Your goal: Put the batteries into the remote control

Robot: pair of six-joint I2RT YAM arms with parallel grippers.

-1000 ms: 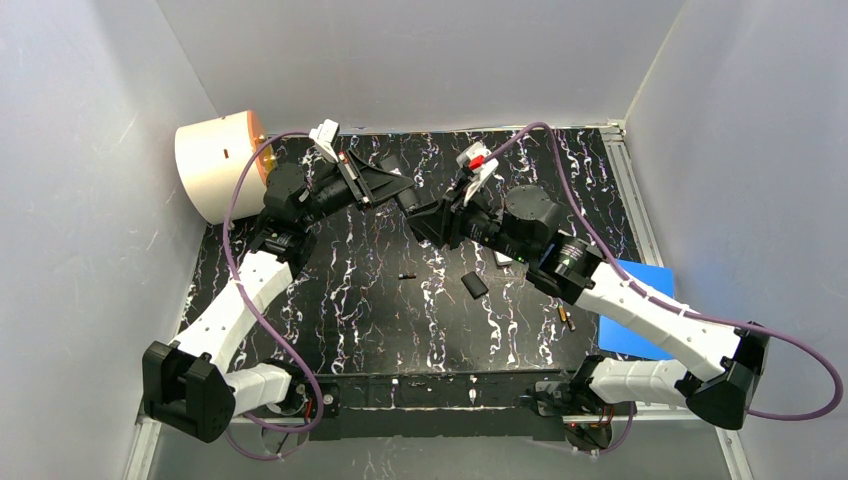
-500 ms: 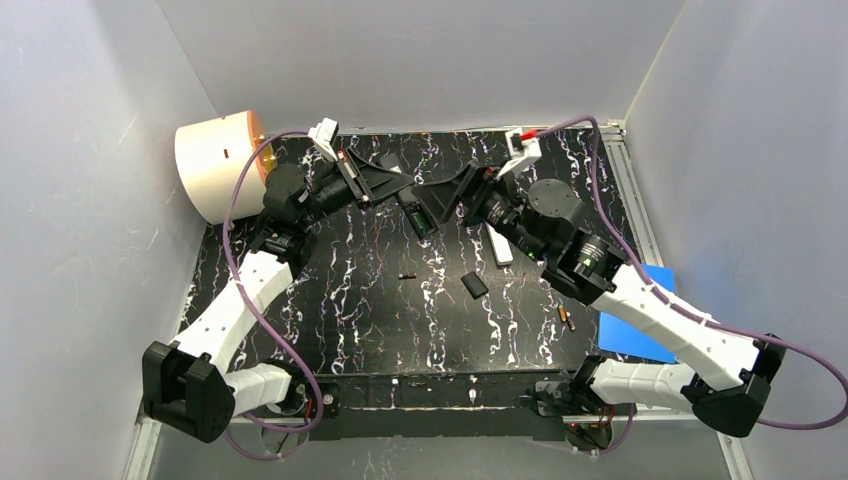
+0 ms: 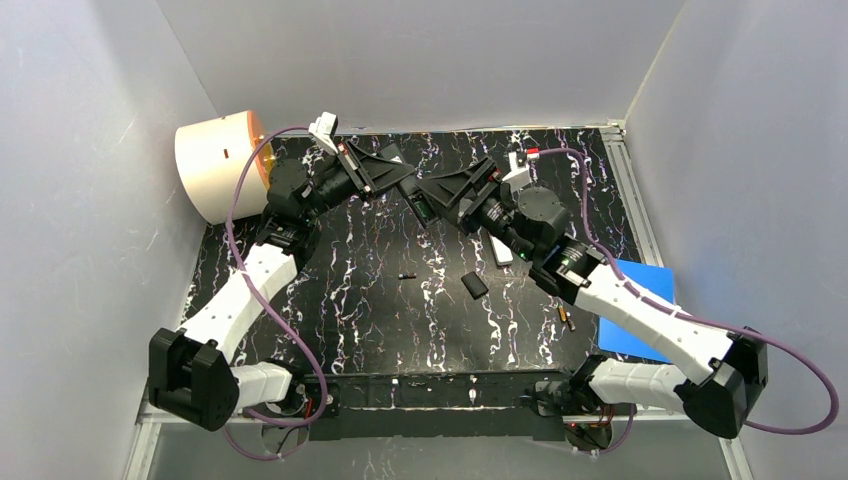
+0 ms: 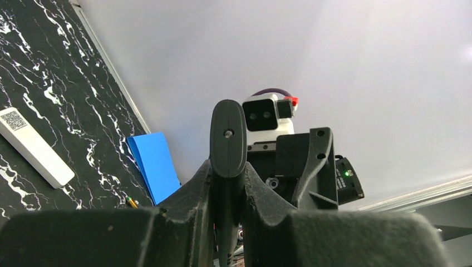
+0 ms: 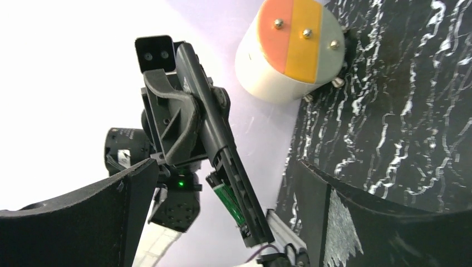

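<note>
Top external: remote control [image 3: 419,205] is held up off the tabletop [image 3: 350,300], right of the cream drum [image 3: 215,165]. Its long axis is slanted, open bay end lowest, with a green circuit board in the bay. My left hand [image 3: 398,182] is clamped on it, arm stretched forward. My right hand [image 3: 452,190] is spread wide just beside it.

A black counter [image 3: 350,300] veined with white marbling is enclosed on three sides by plain pale grey panels: a back wall [image 3: 420,60] behind the counter, a left wall [image 3: 80,250] and a right wall [image 3: 760,150] beside it. A metal rail [image 3: 633,190] is fixed along the counter's right edge. Walls are lit softly and evenly.
</note>
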